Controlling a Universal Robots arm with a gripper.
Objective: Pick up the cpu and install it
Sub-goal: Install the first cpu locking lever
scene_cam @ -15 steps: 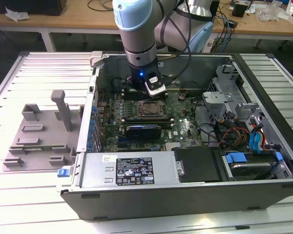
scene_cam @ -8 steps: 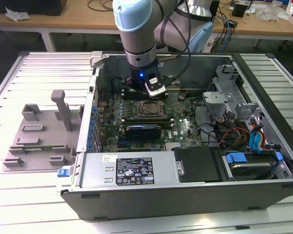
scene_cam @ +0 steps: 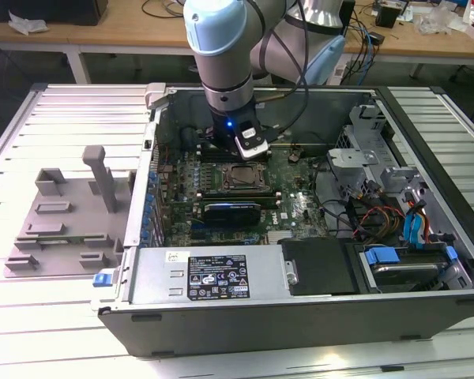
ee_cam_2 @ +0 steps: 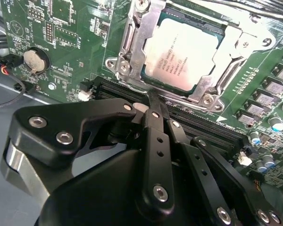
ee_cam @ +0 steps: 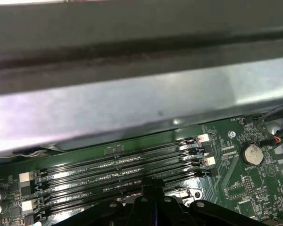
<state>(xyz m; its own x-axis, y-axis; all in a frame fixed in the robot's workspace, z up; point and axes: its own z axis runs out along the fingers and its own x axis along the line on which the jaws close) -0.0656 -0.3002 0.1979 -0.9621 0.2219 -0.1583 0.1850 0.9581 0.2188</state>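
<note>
Inside the open computer case, just behind the socket:
Gripper: the gripper (ee_cam_2: 153,101) hangs low over the motherboard; in the second wrist view its black fingers (ee_cam_2: 155,141) meet in one narrow line, pressed together with nothing between them.
Gripper build: matte black linkage plates with bright round screw heads, the tip narrowing to a thin blade.
Cpu: the cpu (ee_cam_2: 186,52) lies flat in the socket frame (ee_cam_2: 132,52), just beyond the fingertip and apart from it; in the exterior view it sits in the middle of the board (scene_cam: 242,178).
Cpu surface: dull silver metal lid, square with rounded corners, fine dark print that I leave unread.
Socket frame: stamped shiny steel bracket with screws at its corners, ringing the chip on all sides.
Around the tip: black memory slots (ee_cam: 118,169) with white end latches run in parallel rows beneath the fingers, all without modules.
Board: the green motherboard (ee_cam_2: 75,28) carries a round coin battery (ee_cam_2: 34,60) and rows of small capacitors.
Case: the grey sheet-metal case wall (ee_cam: 132,108) stands close behind the slots, smooth and faintly reflective.
Outward: a power supply (scene_cam: 213,276) with a black printed label lies along the near edge, and cables (scene_cam: 379,217) crowd the exterior view's right.
Beside the case: a grey plastic tray (scene_cam: 59,225) with raised blocks sits on the slatted table (scene_cam: 31,316), at the exterior view's left.
</note>
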